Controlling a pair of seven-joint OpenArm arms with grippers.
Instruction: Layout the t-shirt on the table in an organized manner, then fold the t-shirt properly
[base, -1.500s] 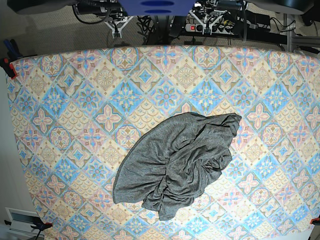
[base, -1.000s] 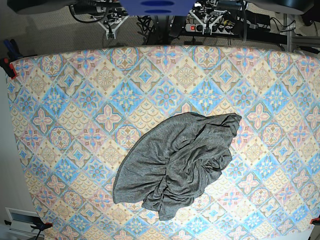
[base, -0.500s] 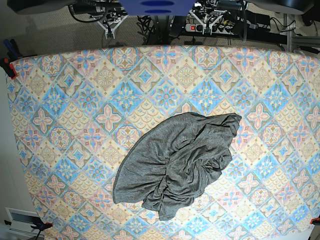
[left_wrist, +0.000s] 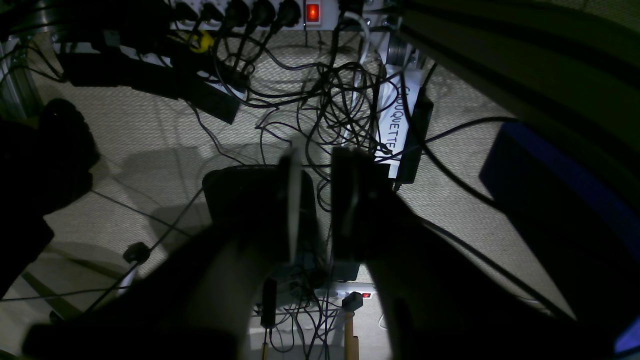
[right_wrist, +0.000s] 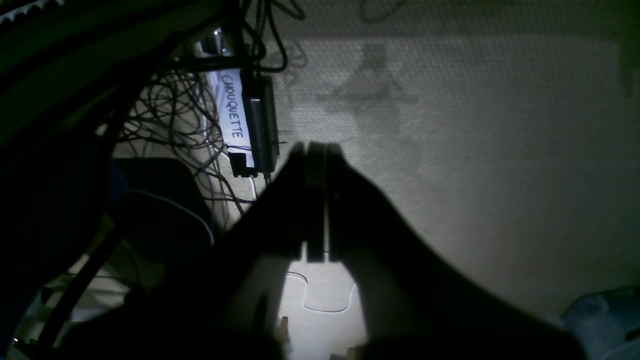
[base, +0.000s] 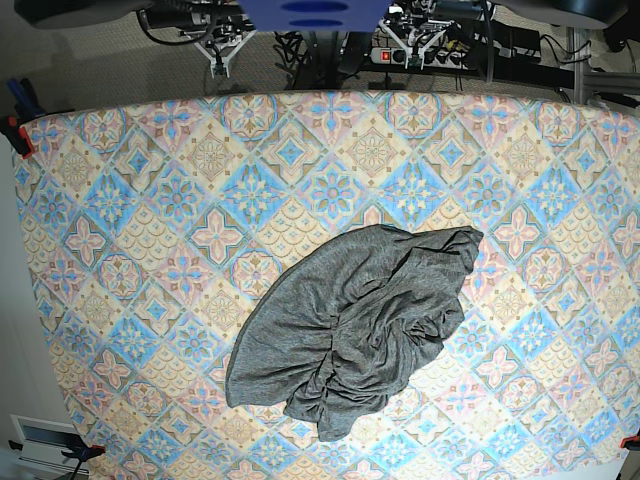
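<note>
The heathered dark-grey short-sleeved t-shirt of thin jersey (base: 355, 330) lies crumpled in a heap on the wide desk covered in pastel blue, pink and cream tile-pattern cloth (base: 130, 240), a little toward the near edge from the middle, its long axis running diagonally from the near-left toward the far-right. Both arms are parked beyond the far edge, well apart from the garment, so the shirt lies forward and down the desk from either pincer. The left pincer (base: 413, 40) looks somewhat nearer the shirt's far-right end; the right pincer (base: 220, 52) would have the shorter reach to the near-left end.

Only the base view shows shirt and desk. The wrist views show floor and tangled cables (left_wrist: 345, 95) instead, but they settle the grips: the left pincer (left_wrist: 316, 200) stands slightly parted with nothing between, the right pincer (right_wrist: 316, 200) is pressed closed and empty.
</note>
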